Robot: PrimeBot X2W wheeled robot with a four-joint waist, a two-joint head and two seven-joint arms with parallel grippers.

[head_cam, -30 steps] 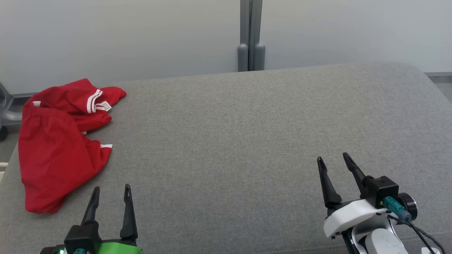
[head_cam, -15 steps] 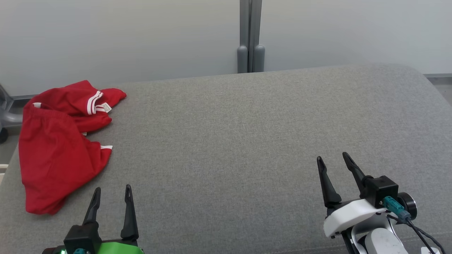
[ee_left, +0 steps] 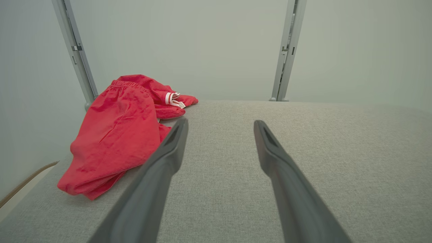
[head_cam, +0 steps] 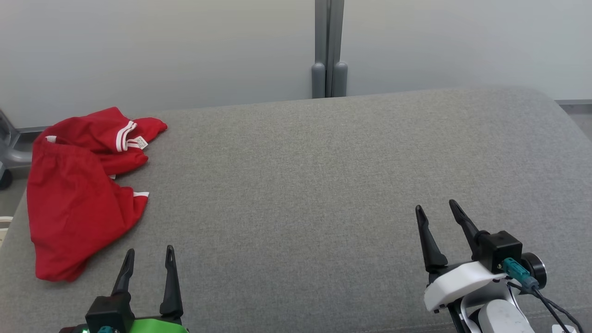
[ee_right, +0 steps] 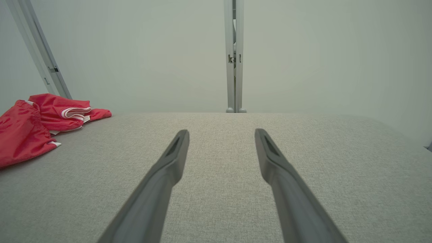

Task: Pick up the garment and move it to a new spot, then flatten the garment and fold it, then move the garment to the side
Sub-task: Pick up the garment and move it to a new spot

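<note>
The grey cushion (head_cam: 296, 185) under the garment (head_cam: 74, 203) is cut off at the near and left edges of the head view. The red garment lies crumpled at the cushion's left end, and its folds hide its shape. The right gripper (head_cam: 434, 206), well apart to the garment's right, stands wide and empty. The left gripper (head_cam: 149, 249), its body cut off, is also wide and empty, near the garment's near-right corner and not touching it. The garment's white label (head_cam: 140, 143) is too small to read.
</note>
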